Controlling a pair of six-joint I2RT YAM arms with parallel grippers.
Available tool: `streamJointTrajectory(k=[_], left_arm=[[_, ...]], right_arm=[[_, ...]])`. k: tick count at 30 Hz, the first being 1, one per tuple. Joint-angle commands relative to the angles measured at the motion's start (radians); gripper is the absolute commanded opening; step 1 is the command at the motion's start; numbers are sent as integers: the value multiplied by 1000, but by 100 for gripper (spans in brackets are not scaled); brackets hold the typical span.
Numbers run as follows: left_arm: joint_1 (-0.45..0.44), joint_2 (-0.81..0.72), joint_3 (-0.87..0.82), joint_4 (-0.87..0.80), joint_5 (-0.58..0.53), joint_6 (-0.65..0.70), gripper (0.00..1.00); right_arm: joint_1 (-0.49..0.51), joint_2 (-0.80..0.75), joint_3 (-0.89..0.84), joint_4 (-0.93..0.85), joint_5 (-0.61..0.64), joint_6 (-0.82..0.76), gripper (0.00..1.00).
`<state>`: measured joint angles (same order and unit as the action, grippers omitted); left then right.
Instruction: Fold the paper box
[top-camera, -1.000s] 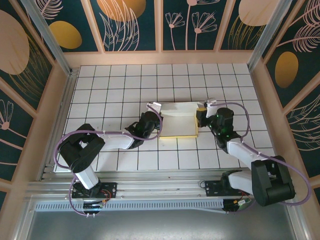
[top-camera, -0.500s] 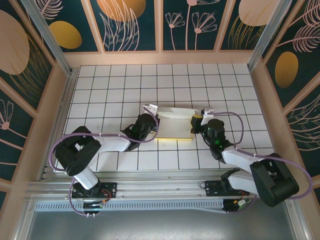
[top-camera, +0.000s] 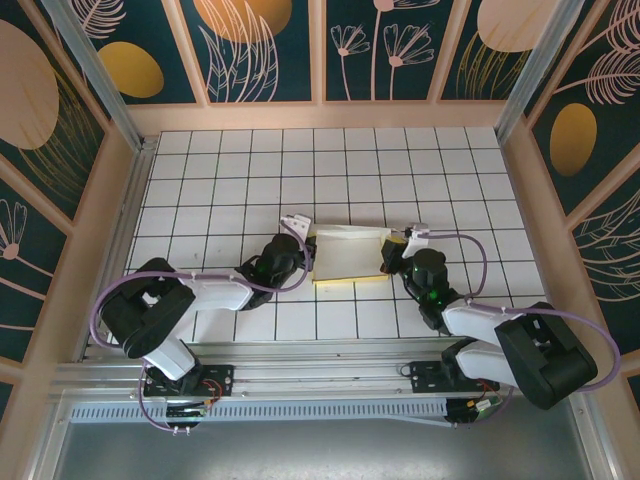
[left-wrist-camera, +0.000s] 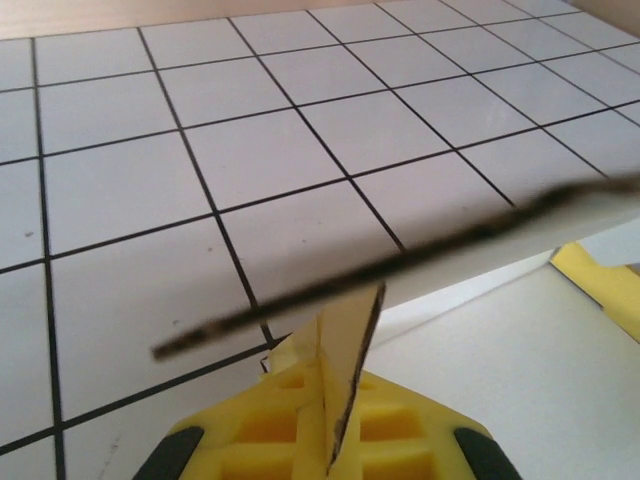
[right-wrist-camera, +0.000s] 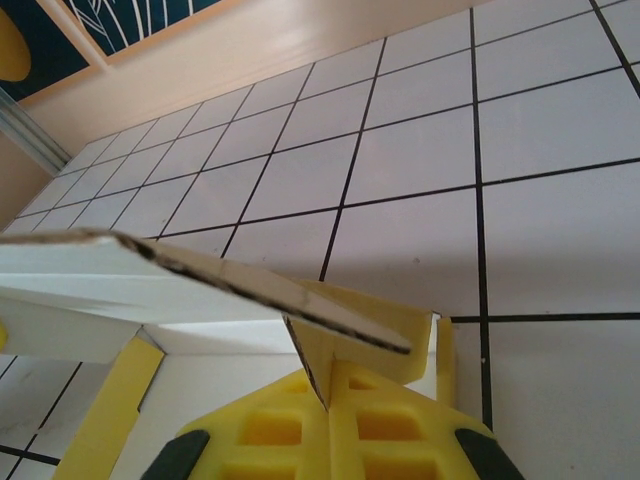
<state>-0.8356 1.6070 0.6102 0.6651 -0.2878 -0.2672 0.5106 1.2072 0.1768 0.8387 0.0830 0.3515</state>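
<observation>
The box (top-camera: 348, 256) lies on the bench (top-camera: 250, 170), about midway across and a little nearer the front edge. The left fingers (left-wrist-camera: 265, 437) sit at its left end and the right fingers (right-wrist-camera: 400, 437) at its right end, each pinching an upright flap with the back panel raised behind.

a white tiled worktop (top-camera: 250, 170) with a black grid fills the middle of the frame. dark teal wall panels (top-camera: 380, 45) with pale flower prints and orange discs line the top and sides. an aluminium rail (top-camera: 320, 375) and a slotted grey duct (top-camera: 300, 410) cross the bottom.
</observation>
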Motion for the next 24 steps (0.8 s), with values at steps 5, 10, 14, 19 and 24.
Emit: streamJointTrajectory(k=[5, 10, 14, 19, 24], left_arm=[[-20, 20, -51, -79, 184, -41, 0], [-21, 35, -84, -62, 186, -19, 3], [-20, 53, -102, -69, 157, -10, 5], [-20, 18, -159, -37, 142, -4, 15], [-20, -9, -203, -17, 179, 23, 22]], right_arm=[[44, 20, -60, -108, 0, 67, 0], [70, 18, -95, -96, 54, 81, 0], [97, 20, -120, -59, 106, 75, 0], [126, 40, -135, -23, 148, 105, 0], [173, 93, -166, 55, 199, 151, 0]])
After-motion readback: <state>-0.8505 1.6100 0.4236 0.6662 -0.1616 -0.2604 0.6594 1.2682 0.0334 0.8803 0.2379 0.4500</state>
